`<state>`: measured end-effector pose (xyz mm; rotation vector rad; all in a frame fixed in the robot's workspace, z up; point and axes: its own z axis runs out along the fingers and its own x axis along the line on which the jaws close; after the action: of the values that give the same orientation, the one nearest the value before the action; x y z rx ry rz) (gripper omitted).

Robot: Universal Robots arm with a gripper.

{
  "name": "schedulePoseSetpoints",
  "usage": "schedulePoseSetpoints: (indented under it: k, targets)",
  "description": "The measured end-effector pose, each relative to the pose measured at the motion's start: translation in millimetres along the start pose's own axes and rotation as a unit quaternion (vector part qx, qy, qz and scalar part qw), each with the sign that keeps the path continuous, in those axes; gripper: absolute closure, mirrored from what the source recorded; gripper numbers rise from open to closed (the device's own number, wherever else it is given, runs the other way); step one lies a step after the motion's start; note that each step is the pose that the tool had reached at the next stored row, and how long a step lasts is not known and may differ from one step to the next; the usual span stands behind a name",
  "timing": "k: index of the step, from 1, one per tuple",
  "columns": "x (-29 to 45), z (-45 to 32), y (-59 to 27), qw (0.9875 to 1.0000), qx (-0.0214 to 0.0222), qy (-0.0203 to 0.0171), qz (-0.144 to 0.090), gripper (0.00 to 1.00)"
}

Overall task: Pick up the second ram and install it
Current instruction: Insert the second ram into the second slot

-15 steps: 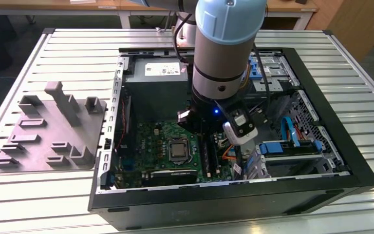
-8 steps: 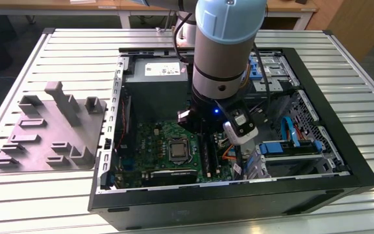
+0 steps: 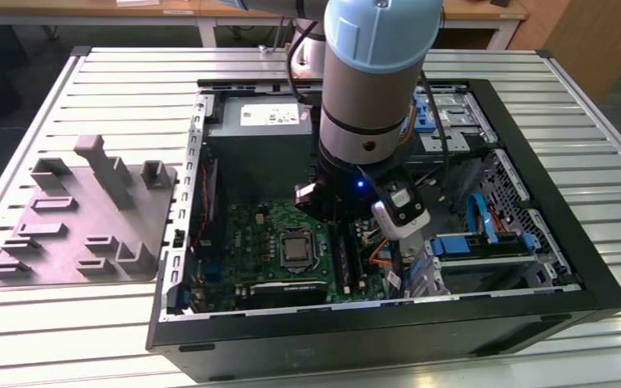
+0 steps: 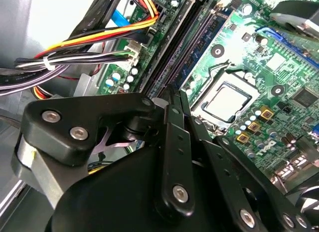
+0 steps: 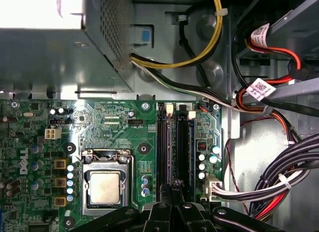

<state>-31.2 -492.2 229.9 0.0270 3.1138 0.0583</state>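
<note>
**Exterior view.** An open computer case [image 3: 397, 327] is seen lying on a slatted metal bench [image 3: 601, 267], nearer the bench's edge on the exterior view's right. A grey moulded fixture [image 3: 84, 218] is laid just beside the case, toward the bench's edge on the exterior view's left. The arm [image 3: 381, 73] is seen reaching down into the case. Its wrist end is placed over the motherboard [image 3: 251, 230], just beside the processor [image 3: 294, 246].

**Second wrist view.** The tool [image 4: 178, 94] is found at the long black memory slots [image 4: 172, 47]. The second ram [image 4: 205, 42] is noted as a thin bluish-green strip standing on edge along the slots, on their processor side. The strip runs up to the tip of the tool. Whether it is fully seated cannot be told. The tool is closed, but whether it is clamped on the strip cannot be told either. A bundle of coloured cables [image 4: 75, 57] is recorded on the far side of the slots from the processor [image 4: 224, 100].

**First wrist view.** The tool [image 5: 172, 192] is seen directly over the memory slots [image 5: 164, 147], with the processor [image 5: 104, 188] near them. A perforated metal box [image 5: 60, 57] is noted at the motherboard's far edge.
</note>
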Motion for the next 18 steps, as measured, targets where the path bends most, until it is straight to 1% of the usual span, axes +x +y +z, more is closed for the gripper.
schedulePoseSetpoints:
  k: [2,13,18]
  targets:
    - [0.0,0.0,0.0,1.0,0.0001,-0.0001,0.003,0.89]
    - [-0.5,0.1,0.9,1.0,0.0001,-0.0001,0.003,0.89]
    - [-0.6,0.3,0.9,1.0,-0.0008,-0.0004,0.001,0.89]
